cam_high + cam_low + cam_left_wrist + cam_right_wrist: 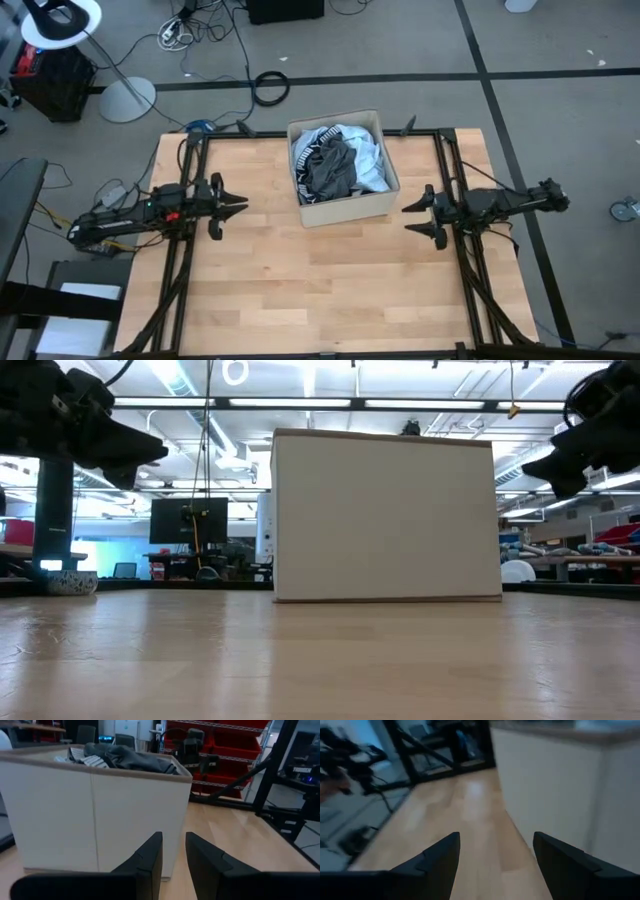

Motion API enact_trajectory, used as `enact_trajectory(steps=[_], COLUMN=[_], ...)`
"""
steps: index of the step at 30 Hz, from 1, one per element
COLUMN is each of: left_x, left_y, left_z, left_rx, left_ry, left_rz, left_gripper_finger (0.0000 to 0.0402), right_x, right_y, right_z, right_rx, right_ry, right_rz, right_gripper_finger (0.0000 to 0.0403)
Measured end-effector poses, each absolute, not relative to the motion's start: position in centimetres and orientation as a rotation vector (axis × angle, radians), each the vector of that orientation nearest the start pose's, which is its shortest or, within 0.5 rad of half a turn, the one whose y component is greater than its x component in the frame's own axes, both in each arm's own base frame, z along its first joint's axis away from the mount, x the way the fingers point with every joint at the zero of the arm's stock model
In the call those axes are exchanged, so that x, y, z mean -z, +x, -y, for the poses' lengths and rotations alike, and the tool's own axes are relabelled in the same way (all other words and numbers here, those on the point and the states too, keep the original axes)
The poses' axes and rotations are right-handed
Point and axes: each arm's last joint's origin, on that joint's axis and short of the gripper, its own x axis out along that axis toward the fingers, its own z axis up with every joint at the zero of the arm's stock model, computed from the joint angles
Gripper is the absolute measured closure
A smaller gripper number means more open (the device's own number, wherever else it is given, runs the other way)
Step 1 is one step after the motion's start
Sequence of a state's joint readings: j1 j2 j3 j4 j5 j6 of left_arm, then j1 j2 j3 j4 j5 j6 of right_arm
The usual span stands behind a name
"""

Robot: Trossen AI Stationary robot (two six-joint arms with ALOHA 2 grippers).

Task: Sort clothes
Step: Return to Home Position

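**Clothes in box, both grippers bare**

Clothes (335,165): heaped inside the cardboard box (345,210), upper centre of the high view, with a dark grey piece on top of white and striped ones.
Left gripper (243,205): centre left, over the table (300,290), fingers narrowly parted, holding nothing.
Right gripper (408,217): centre right, fingers spread wide, holding nothing.

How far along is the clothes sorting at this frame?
Done: apparently nothing yet; the pile of soft garments, grey on top, lies in the white-sided box; none shows on the wooden table. In hand: nothing; left gripper and right gripper flank the box, open and empty. Left: apparently all the sorting.
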State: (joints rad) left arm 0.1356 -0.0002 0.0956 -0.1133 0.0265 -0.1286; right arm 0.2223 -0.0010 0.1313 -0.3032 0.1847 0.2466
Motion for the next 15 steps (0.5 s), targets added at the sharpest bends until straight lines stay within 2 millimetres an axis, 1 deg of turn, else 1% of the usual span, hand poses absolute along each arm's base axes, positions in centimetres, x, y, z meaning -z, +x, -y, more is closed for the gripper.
enact_trajectory(steps=[3, 6, 10, 15], left_x=[-18.7, -18.9, -18.9, -18.0], left_y=[9.0, 9.0, 9.0, 9.3], left_z=[-1.1, -1.1, -1.1, -1.2], left_rx=[-0.109, -0.109, -0.102, -0.099], left_ry=[-0.106, -0.097, -0.082, -0.08], left_rz=[0.007, 0.017, 0.027, 0.023], left_gripper_finger=[0.0312, 0.0312, 0.0312, 0.0312], right_x=[-17.2, -17.3, -17.2, -17.1], right_y=[8.9, 9.1, 9.2, 9.2], right_z=[-1.1, -0.6, 0.0, 0.6], right_rx=[0.048, 0.097, 0.104, 0.069], right_ry=[0.195, 0.178, 0.166, 0.18], right_rz=[-0.17, -0.083, -0.087, -0.097], right_gripper_finger=[0.0147, 0.0147, 0.0149, 0.0147])
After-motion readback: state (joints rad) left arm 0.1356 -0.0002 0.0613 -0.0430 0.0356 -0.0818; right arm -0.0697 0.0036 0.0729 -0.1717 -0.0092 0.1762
